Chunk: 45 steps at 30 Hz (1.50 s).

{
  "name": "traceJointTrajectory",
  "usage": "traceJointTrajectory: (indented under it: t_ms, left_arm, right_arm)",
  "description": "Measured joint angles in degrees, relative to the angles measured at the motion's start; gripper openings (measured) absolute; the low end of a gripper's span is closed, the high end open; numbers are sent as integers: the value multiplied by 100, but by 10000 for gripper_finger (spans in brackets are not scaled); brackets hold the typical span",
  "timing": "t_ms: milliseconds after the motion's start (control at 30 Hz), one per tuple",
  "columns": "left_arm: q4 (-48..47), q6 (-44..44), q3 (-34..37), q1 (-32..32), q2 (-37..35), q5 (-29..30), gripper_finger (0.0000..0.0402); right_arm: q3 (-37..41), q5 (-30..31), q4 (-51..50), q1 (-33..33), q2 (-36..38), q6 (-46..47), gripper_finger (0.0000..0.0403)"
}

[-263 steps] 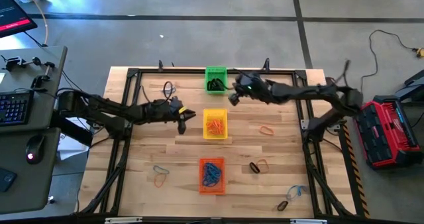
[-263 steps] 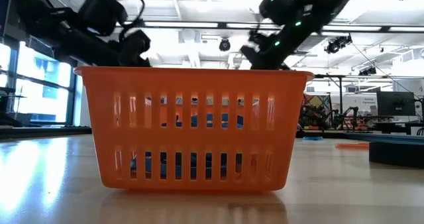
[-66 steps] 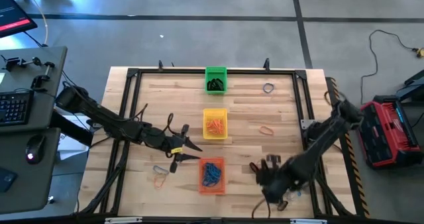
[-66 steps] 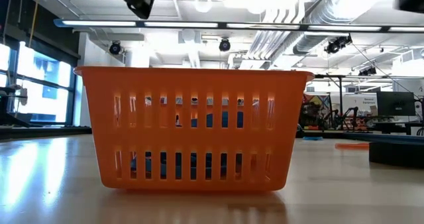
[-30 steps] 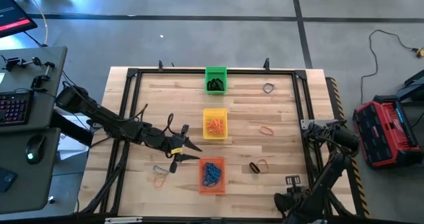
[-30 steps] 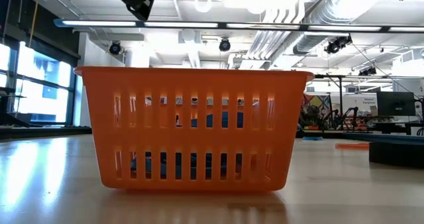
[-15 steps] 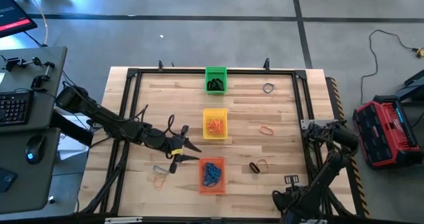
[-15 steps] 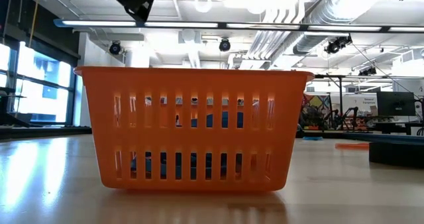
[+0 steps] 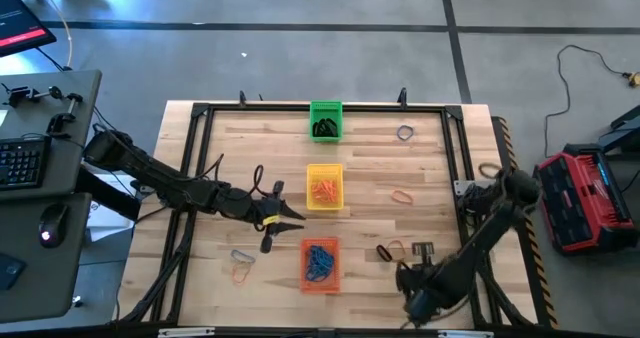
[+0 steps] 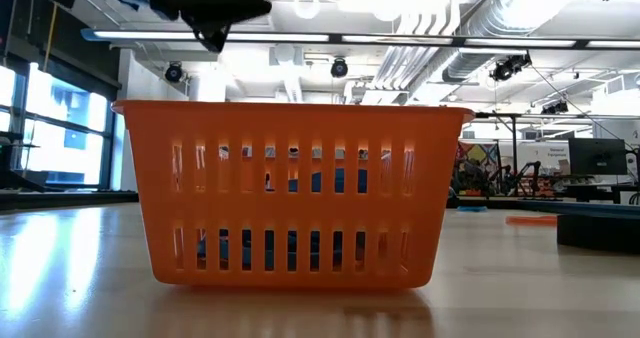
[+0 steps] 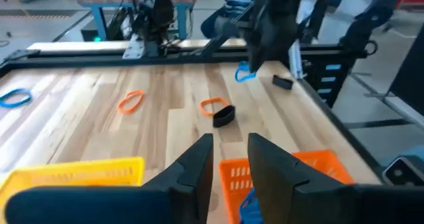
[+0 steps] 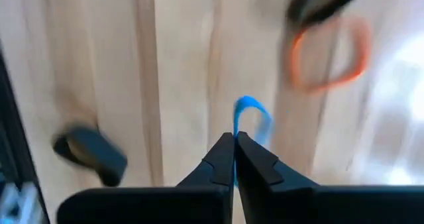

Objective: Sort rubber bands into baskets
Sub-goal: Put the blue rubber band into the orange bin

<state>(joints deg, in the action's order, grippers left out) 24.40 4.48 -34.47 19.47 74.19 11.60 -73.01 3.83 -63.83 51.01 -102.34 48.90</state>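
Observation:
Three baskets stand in a row down the table's middle: green [image 9: 325, 120], yellow [image 9: 324, 188] and orange [image 9: 320, 263], the orange one holding blue rubber bands. My left gripper [image 11: 230, 154] hovers open just left of the orange basket [image 11: 291, 174], with nothing between its fingers. My right gripper [image 12: 234, 148] points down near the table's near right corner, right of the orange basket, shut on a blue rubber band [image 12: 250, 114]. Loose bands lie flat on the wood: a black and an orange one [image 9: 388, 250], and an orange one [image 9: 402, 195]. My right gripper pinches the blue rubber band between its two fingertips [image 12: 225, 154], coming from above and pointing down. A small loop of the band [image 12: 255, 111] sticks out past the tips. In the left wrist view the band [image 11: 245, 73] hangs below the fingers, clear of the table.
A black band [image 12: 93, 151] lies near the right gripper, and a greyish band [image 9: 404, 133] lies at the far right. A blue and an orange band [image 9: 240, 265] lie at the near left. A dark metal frame [image 9: 200, 113] runs around the table's edges.
My right gripper has moved from the table's far side toward the near edge and toward the right, closer to the orange basket and the black and orange bands.

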Motion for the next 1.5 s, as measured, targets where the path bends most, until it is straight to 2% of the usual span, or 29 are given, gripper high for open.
traceJointTrajectory:
  t_ms: [233, 500, 667, 933, 1500]
  left_arm:
    - [565, 47, 364, -109, 0, 50, 63]
    - [594, 91, 474, -110, 0, 542, 55]
    - [592, 41, 473, -110, 0, 864, 55]
    - [590, -9, 473, -108, 0, 970, 55]
    - [590, -20, 471, -108, 0, 996, 55]
  right_arm:
    - [0, 811, 959, -913, 377, -1121, 0]
    - [0, 919, 3007, -1886, 376, -2697, 0]
    - [0, 748, 3978, -2256, 375, -3209, 0]
    - [0, 412, 4666, -2574, 63, -3271, 0]
    - [0, -167, 5295, -2944, -615, -3222, 0]
